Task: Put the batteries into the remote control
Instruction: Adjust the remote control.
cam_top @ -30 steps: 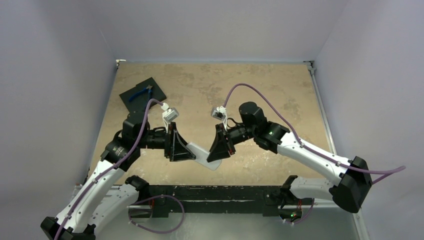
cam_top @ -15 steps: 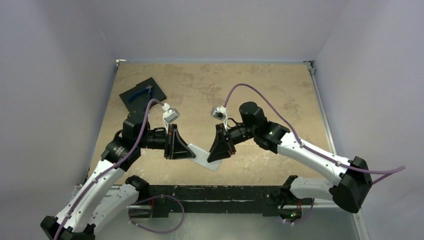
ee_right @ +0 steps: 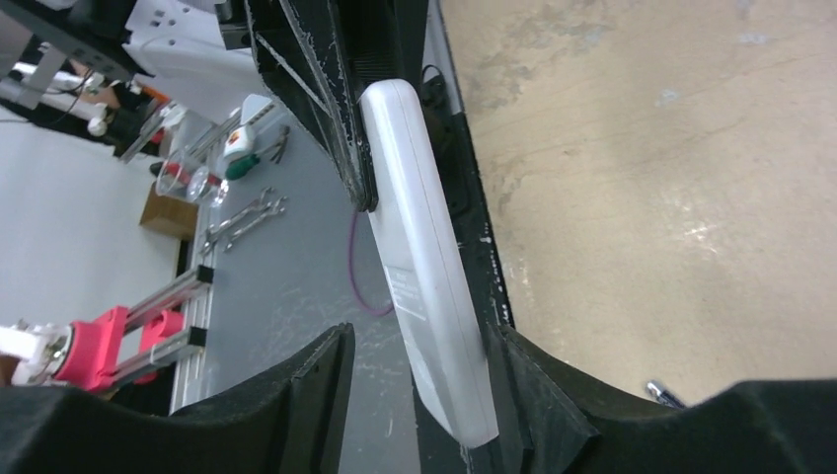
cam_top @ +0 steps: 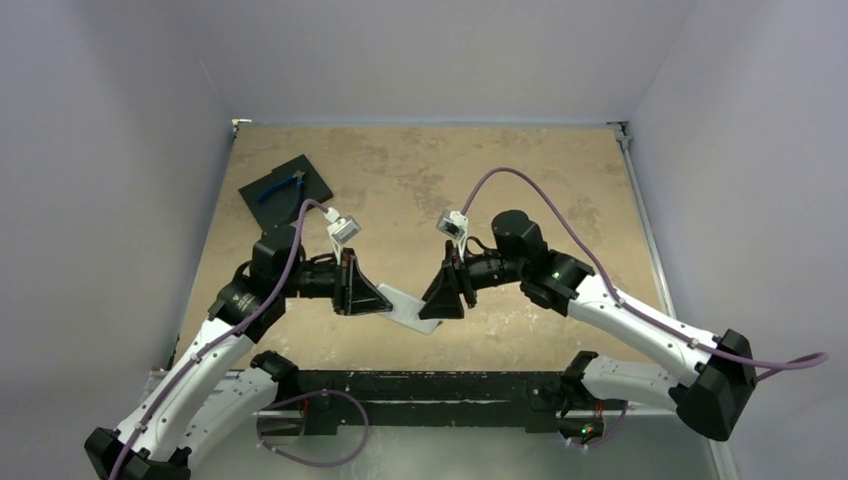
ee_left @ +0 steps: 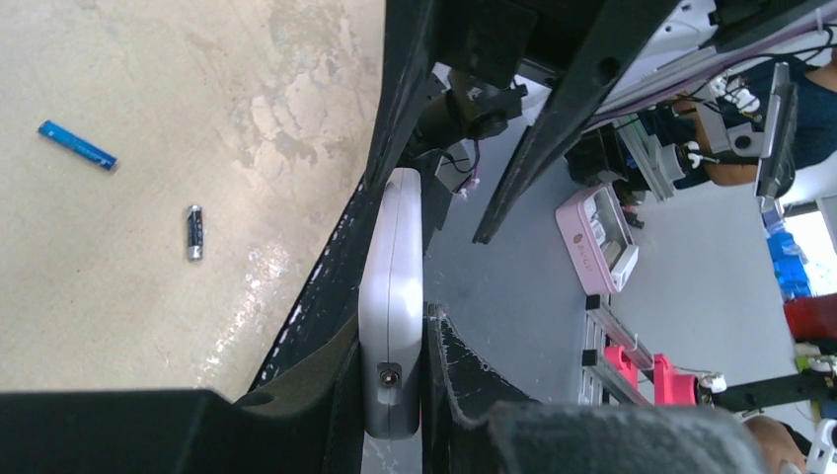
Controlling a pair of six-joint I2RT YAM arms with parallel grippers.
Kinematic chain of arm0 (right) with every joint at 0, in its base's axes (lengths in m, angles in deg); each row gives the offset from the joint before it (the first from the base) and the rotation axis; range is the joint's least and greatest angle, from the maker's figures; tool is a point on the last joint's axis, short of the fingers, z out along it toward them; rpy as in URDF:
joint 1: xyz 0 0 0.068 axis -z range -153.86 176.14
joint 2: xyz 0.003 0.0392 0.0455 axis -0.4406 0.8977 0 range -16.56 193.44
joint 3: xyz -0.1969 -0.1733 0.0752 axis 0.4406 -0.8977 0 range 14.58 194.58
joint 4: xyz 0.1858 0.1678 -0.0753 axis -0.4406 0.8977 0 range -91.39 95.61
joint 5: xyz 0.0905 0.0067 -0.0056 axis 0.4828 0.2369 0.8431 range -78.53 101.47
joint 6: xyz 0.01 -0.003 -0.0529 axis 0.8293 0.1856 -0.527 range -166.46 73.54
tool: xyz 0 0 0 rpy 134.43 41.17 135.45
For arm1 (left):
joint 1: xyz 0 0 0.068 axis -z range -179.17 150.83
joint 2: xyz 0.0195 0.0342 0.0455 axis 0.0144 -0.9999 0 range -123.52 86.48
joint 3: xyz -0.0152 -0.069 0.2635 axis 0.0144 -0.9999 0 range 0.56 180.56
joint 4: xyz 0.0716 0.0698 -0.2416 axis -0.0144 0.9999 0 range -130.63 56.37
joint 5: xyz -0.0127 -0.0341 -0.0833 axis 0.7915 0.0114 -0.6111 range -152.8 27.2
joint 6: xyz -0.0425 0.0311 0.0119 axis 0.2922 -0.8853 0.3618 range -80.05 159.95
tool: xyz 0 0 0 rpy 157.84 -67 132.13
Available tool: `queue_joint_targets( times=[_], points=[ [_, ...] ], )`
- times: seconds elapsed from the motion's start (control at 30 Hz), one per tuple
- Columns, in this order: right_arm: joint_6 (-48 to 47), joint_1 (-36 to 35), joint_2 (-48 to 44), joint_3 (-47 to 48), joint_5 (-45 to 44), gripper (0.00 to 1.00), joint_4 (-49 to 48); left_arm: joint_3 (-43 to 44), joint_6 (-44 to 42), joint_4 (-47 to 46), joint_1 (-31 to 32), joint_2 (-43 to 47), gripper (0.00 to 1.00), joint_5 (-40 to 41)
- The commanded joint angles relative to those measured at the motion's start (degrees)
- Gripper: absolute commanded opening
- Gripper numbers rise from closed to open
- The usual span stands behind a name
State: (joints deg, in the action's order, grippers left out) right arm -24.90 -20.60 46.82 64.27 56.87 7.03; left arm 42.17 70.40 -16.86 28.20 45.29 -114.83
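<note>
The white remote control (cam_top: 408,308) hangs above the table's near edge, held edge-on. My left gripper (ee_left: 392,334) is shut on one end of it, the remote control (ee_left: 392,296) pinched between both pads. My right gripper (ee_right: 419,341) is open around the other end of the remote control (ee_right: 426,257), which rests against one finger (ee_right: 513,365) with a clear gap to the other finger (ee_right: 326,370). Two batteries lie on the table in the left wrist view: a blue one (ee_left: 77,145) and a dark one (ee_left: 194,232). A battery tip (ee_right: 666,395) also shows in the right wrist view.
A black square pad (cam_top: 310,172) with blue-handled pliers (cam_top: 280,188) lies at the back left of the table. The black base rail (cam_top: 430,395) runs along the near edge. Grey walls enclose the table on three sides.
My left gripper closed on the remote. My right gripper opened its jaws and its arm shifted slightly right, so only the left gripper grips the remote.
</note>
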Motion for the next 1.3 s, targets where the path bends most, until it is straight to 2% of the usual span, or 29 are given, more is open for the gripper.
queue_joint_targets(
  times=[0.0, 0.3, 0.53, 0.87, 1.27],
  points=[
    [0.41, 0.59, -3.50, -1.00, -7.38, 0.60, 1.59, -0.98, 2.05, -3.83, -0.39, 0.92, 0.00, 2.76],
    [6.61, 0.77, -12.56, -6.48, -24.01, 0.70, 2.35, -3.01, 6.87, -7.07, -0.39, 2.35, 0.00, 8.84],
    [12.09, 0.77, -17.66, -10.19, -28.94, 0.70, 2.30, -6.20, 12.89, -11.89, -0.39, 4.20, 0.00, 13.15],
    [23.62, 0.77, -21.51, -17.27, -31.78, 0.69, -3.25, -9.13, 20.30, -17.20, -0.39, 5.23, 0.00, 15.64],
    [33.44, 0.69, -20.88, -24.12, -28.48, 0.69, -21.46, -12.30, 27.72, -25.64, -0.39, 6.28, 0.00, 14.67]
  ],
)
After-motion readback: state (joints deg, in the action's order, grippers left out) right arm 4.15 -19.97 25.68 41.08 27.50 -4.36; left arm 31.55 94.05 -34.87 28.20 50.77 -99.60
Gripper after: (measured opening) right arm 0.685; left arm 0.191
